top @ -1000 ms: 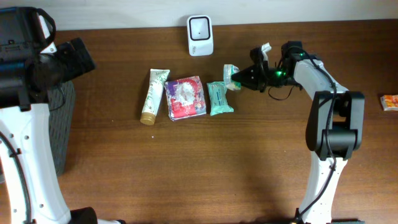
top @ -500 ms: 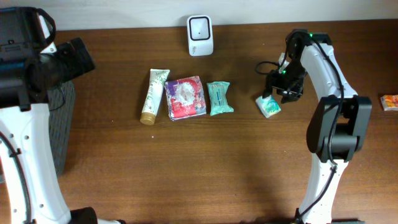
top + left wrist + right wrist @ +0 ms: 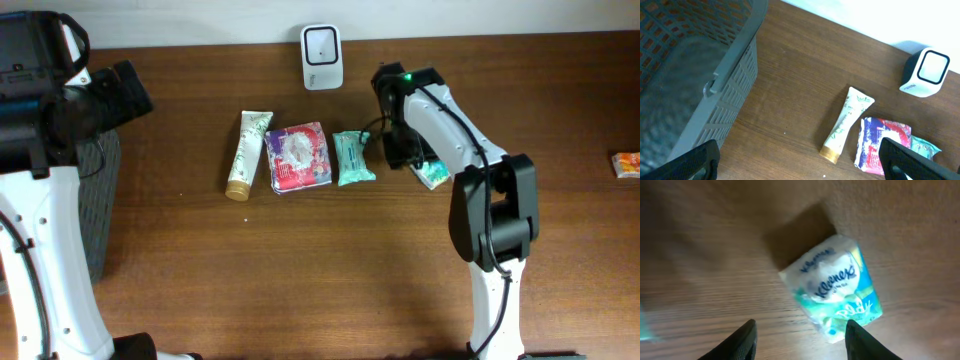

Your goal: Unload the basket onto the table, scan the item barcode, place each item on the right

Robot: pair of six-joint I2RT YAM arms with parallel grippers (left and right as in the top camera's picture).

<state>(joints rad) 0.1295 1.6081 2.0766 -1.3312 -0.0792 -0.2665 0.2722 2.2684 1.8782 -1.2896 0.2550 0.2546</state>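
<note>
The white barcode scanner [image 3: 322,57] stands at the table's far edge. A Kleenex tissue pack [image 3: 832,287] lies loose on the wood [image 3: 433,173], just right of my right gripper [image 3: 799,330], which is open with nothing between its fingers. That gripper [image 3: 402,148] hangs between the tissue pack and a green wipes pack [image 3: 352,158]. A red snack pack [image 3: 298,156] and a white tube [image 3: 248,152] lie left of that. My left gripper [image 3: 800,172] is open and high above the left side, next to the basket.
A grey mesh basket [image 3: 700,75] stands at the left table edge [image 3: 100,205]. A small orange packet [image 3: 627,163] lies at the far right edge.
A second ago my right gripper held the tissue pack up near the scanner. It set the pack down to the right, let go, and has swung left beside it. The left arm stayed still.
</note>
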